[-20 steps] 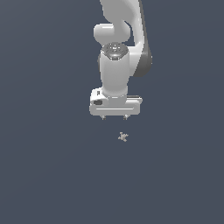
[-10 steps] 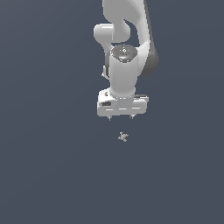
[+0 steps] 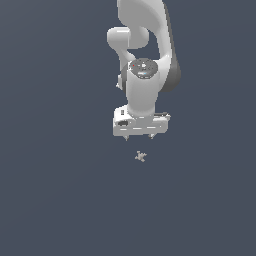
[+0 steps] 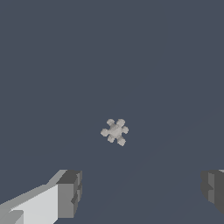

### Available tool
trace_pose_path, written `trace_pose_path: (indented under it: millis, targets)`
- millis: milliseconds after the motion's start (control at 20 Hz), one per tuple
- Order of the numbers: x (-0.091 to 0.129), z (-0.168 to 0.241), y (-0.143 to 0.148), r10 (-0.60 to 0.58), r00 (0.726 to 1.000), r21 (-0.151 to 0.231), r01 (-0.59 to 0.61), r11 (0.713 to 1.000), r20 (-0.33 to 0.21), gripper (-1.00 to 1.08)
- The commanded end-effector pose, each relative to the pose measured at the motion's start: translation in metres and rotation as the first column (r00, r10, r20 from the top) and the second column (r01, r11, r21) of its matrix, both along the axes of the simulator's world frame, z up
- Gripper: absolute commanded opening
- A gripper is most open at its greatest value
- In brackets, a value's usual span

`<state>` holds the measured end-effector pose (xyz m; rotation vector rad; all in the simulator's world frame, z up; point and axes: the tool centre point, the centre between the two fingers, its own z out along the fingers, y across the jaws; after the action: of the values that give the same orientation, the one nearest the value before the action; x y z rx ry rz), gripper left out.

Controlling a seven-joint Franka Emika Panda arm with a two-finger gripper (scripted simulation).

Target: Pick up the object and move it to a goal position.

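The claw (image 3: 139,137) is hanging with its fingers spread apart, still well above and short of the small star-shaped piece (image 3: 141,156) lying on the counter (image 3: 60,190).
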<state>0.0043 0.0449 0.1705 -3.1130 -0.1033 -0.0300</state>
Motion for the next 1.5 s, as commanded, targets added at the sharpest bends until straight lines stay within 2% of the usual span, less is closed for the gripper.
trace_pose_path:
  millis: [0, 550, 1150, 1450]
  targets:
    - [0.002, -0.012, 0.002, 0.004, 1.000, -0.003, -0.004, 1.000, -0.003, 1.00]
    - [0.010, -0.084, 0.015, 0.028, 0.999, -0.023, -0.029, 0.999, -0.016, 1.00]
    - [0.010, -0.104, 0.018, 0.034, 0.999, -0.027, -0.034, 0.999, -0.019, 1.00]
    - [0.009, -0.132, 0.018, 0.034, 0.999, -0.027, -0.034, 0.999, -0.019, 1.00]
